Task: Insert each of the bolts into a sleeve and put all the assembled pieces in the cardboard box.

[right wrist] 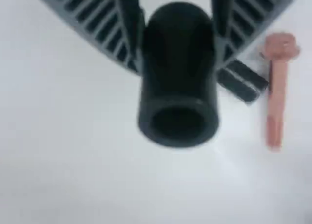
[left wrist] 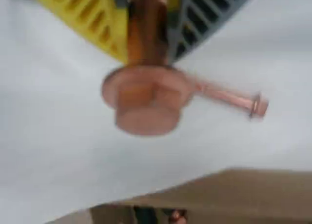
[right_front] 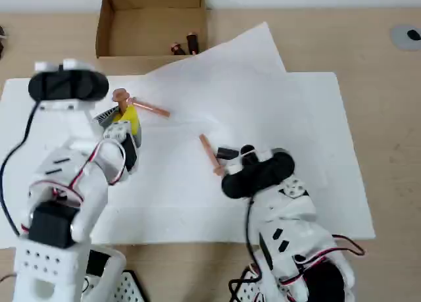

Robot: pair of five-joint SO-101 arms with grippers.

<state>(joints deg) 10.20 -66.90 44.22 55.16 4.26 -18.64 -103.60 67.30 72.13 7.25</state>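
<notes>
Closest to my left wrist camera is the hexagonal flanged head of a copper bolt [left wrist: 146,99]. The left gripper [left wrist: 148,43] clamps its shank between one yellow and one grey finger, so the head sticks out past the fingertips. I cannot see the shank's far end. A second bolt [left wrist: 229,98] lies on the white paper sheet [right_front: 263,104] just beside it.

The right gripper [right wrist: 176,58] is closed around a black sleeve [right wrist: 178,92], whose open bore faces outward. A smaller black piece [right wrist: 242,82] and a third bolt [right wrist: 277,94] lie on the paper close by. From above, the two grippers are well apart. The cardboard box [right_front: 108,25] sits at the far edge of the table [right_front: 381,85] and already holds a couple of assembled pieces [right_front: 185,47].

I judge the step in hand to be mating this bolt with this sleeve. To do it well, I would:
- lift both arms clear of the loose parts;
- bring the shank's tip, not the head, to face the bore;
- line up the two axes before closing in;
- push slowly and keep both grips firm, since a tilted entry could jam or knock the sleeve loose.
</notes>
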